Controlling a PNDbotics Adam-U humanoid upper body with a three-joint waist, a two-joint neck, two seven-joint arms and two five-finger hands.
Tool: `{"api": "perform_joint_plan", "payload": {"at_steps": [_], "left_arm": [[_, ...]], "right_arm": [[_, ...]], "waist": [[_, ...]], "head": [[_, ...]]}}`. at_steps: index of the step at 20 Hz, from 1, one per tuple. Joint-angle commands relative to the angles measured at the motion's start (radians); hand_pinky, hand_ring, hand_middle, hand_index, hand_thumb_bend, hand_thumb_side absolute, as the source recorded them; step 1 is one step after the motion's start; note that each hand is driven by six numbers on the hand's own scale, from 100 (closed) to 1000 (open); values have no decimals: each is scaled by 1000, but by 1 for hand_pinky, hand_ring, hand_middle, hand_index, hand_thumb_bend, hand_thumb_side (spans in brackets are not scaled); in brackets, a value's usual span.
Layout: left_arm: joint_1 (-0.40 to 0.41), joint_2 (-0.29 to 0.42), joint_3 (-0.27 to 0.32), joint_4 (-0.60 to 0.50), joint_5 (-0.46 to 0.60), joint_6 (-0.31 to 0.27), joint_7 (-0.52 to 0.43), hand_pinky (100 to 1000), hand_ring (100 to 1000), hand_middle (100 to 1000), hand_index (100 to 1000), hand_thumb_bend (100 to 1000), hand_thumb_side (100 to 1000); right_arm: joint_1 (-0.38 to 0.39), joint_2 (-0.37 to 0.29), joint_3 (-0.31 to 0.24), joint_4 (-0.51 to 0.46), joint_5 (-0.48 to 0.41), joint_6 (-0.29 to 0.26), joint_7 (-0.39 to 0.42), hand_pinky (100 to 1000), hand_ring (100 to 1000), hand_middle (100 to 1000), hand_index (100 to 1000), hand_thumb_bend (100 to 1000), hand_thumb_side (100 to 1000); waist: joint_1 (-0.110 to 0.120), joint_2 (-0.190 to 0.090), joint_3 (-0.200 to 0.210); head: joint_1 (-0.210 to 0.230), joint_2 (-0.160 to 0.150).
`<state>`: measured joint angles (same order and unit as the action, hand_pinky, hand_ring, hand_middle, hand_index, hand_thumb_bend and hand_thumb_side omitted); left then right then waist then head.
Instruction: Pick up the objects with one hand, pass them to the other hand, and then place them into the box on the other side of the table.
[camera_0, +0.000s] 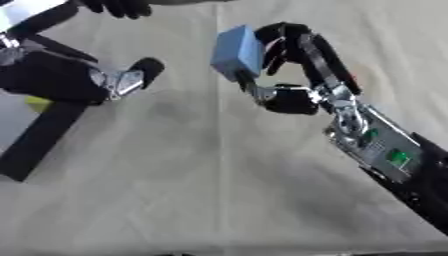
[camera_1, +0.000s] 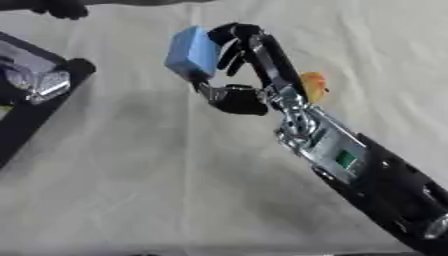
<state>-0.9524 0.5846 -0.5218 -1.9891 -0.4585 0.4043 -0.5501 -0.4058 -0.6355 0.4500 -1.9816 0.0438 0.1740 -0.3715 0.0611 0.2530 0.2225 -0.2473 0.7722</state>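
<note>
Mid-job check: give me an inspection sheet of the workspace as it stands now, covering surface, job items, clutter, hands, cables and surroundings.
Surface: beige cloth-covered table, lightly creased.
Job's things: blue block held above the table in the right hand; an orange object shows behind the right arm, shape unclear; box not clearly seen.
Clutter: small yellow thing at the left edge, partly hidden.
Hands: right hand has its fingers curled round the blue block; left hand is near the left edge, apart from the block, fingers unclear.
Cables: nothing seen.
Surroundings: nothing clearly seen.
</note>
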Motion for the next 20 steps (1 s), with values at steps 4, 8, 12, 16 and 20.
{"api": "perform_joint_plan", "payload": {"at_steps": [4, 8, 12, 16, 20], "left_arm": [[-36, -13, -15, -11, -35, 4, -41, 785, 745, 688, 788, 358, 458], [-48, -29, -26, -10, -52, 6, -58, 785, 748, 694, 793, 368, 447], [-59, -48, -40, 4, -79, -8, -70, 785, 754, 704, 801, 392, 434], [-67, -71, -55, 31, -105, -28, -83, 789, 762, 718, 814, 414, 431], [-74, -93, -73, 64, -125, -46, -84, 790, 765, 725, 822, 445, 430]], "right_arm": [[-15, -8, 9, -18, 21, -23, 23, 455, 513, 481, 563, 281, 100], [-5, -16, 19, -18, 26, -51, 36, 454, 513, 480, 562, 282, 100], [-10, -18, 26, -18, 31, -53, 33, 439, 505, 472, 553, 294, 100], [-16, -19, 35, -18, 40, -56, 34, 433, 502, 469, 550, 298, 100], [-26, -18, 47, -18, 42, -61, 43, 434, 503, 469, 550, 296, 100]], "waist": [[13, -40, 1], [13, -41, 0], [13, -42, -2], [12, -42, -4], [12, -42, -5]], "head": [[11, -2], [16, -2], [20, -2], [26, -2], [30, -2]]}}
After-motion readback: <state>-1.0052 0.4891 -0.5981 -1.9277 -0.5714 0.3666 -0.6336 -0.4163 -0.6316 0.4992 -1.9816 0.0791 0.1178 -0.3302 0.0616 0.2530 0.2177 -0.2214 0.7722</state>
